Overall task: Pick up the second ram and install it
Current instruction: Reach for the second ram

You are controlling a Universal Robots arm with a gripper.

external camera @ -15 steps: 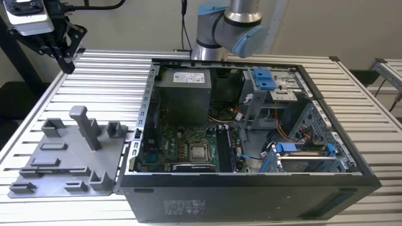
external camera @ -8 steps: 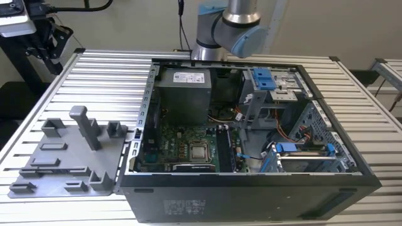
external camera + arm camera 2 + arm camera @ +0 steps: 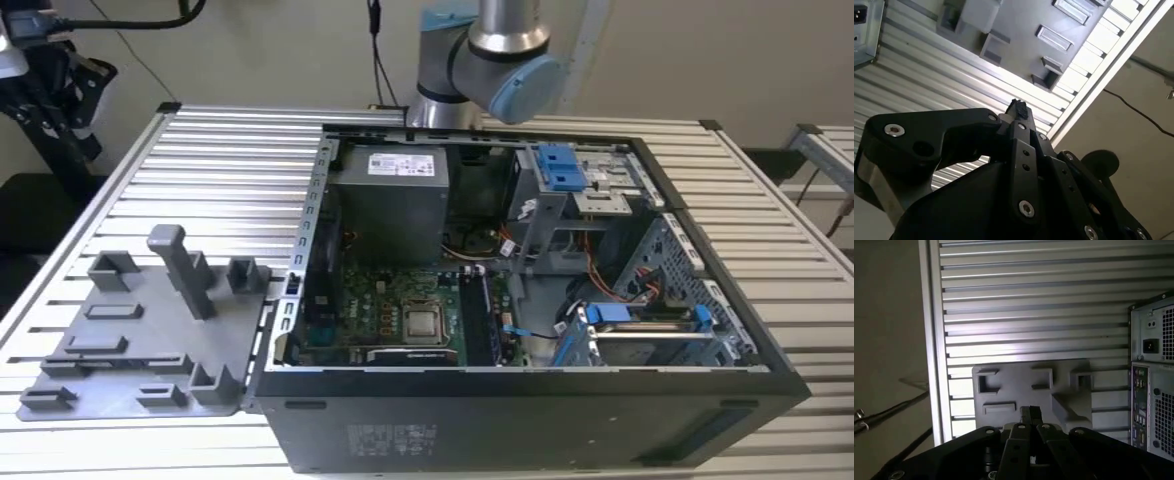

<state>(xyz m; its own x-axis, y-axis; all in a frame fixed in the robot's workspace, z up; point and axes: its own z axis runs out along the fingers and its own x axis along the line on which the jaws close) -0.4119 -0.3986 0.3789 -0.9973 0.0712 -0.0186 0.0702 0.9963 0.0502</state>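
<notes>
Holds the gripper (image 3: 1031,414) (image 3: 1018,107) high above the slatted table (image 3: 227,150), narrow, with fingers (image 3: 1026,416) pressed tip to tip in both wrist views. Looks down past them onto the grey holder tray (image 3: 1019,385), which lies flat by the table's edge on the exterior view's left, close to the nearer corner, with upright posts (image 3: 180,265) rising from it. Finds the open computer case (image 3: 534,420) just beside the tray, reaching toward the opposite edge, with its side panel off and motherboard (image 3: 387,300) facing up. Places the second ram (image 3: 486,315), as far as can be told, among the narrow dark sticks standing on edge in the slots just to the exterior view's right of the processor (image 3: 423,322); cannot tell one stick from another there. Shows the arm (image 3: 487,50), grey and blue at its joints, above the case's far wall, well apart from the tray.
</notes>
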